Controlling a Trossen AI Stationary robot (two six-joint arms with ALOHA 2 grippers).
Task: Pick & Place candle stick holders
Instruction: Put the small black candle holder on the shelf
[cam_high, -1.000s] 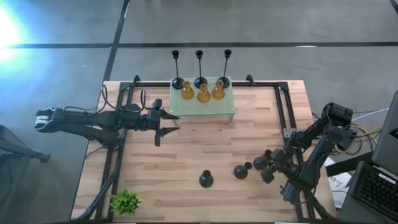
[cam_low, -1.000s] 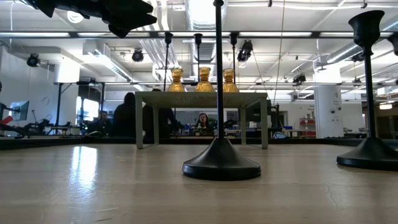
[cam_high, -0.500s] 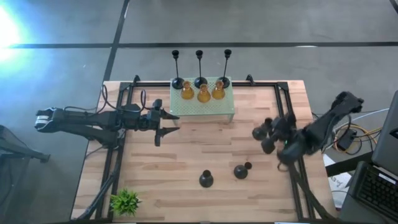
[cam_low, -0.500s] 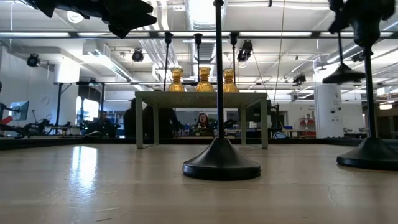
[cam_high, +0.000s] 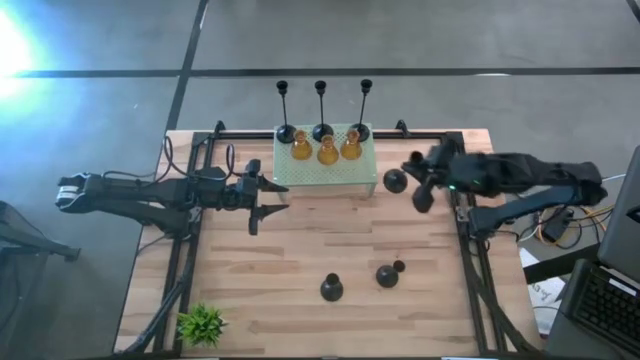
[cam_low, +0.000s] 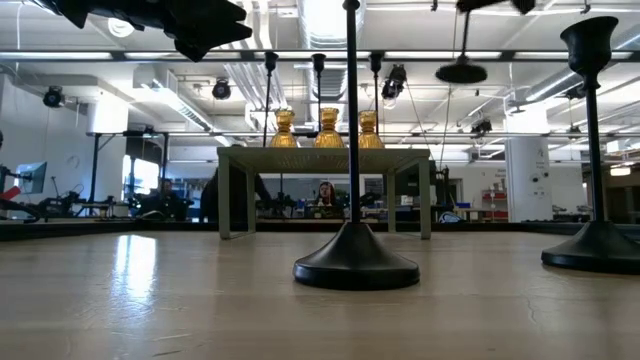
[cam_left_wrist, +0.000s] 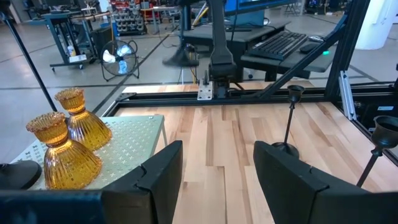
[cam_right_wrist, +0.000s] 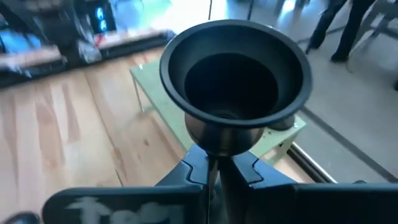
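High view shows the job well past halfway: three tall black stem holders (cam_high: 321, 108) and three amber glass holders (cam_high: 327, 150) stand on the far part of the mint-green stand (cam_high: 330, 176), well to the left of the right gripper (cam_high: 408, 183). That gripper is clamped on the thin stem of a tall black holder (cam_high: 396, 181), carried in the air just beside the stand's right end; in the right wrist view the cup of the holder (cam_right_wrist: 235, 81) sits right above the closed fingers, with the stand below and beyond it. Two more tall black holders (cam_high: 332, 289) (cam_high: 387, 274) wait on the bench (cam_high: 300, 270), well behind the right gripper toward the near edge. The left gripper (cam_high: 268, 199) hangs with fingers spread, empty, off the stand's left side. By my reckoning, one placement is under way and two pick-ups remain
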